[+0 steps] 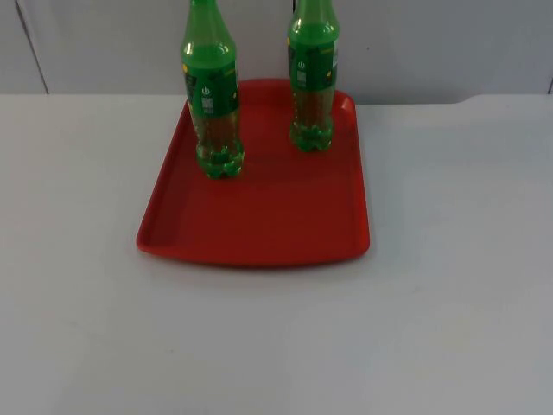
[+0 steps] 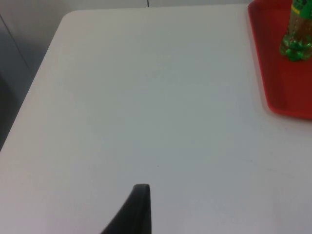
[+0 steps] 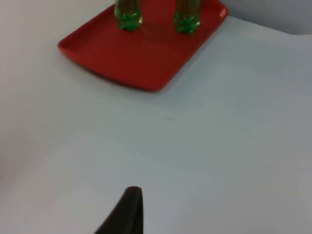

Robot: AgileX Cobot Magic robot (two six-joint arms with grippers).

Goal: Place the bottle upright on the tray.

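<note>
A red tray [image 1: 259,225] lies on the white table, its far end near the grey wall. Two green bottles stand upright on that far end: one at the left [image 1: 212,95], one at the right [image 1: 313,78], a bottle's width or more apart. The left wrist view catches the tray's edge [image 2: 287,92] and the base of a bottle [image 2: 295,34], well away from my left gripper [image 2: 139,209], which hangs over bare table. From my right gripper [image 3: 127,212] the tray [image 3: 136,58] and both bottle bases [image 3: 128,14] [image 3: 186,17] lie far ahead. Both arms wait, holding nothing.
The near half of the tray is bare red surface. White table top [image 1: 276,346] stretches to the left, right and front of it. The table's rounded corner and edge [image 2: 58,29] show in the left wrist view, with a dark gap beyond.
</note>
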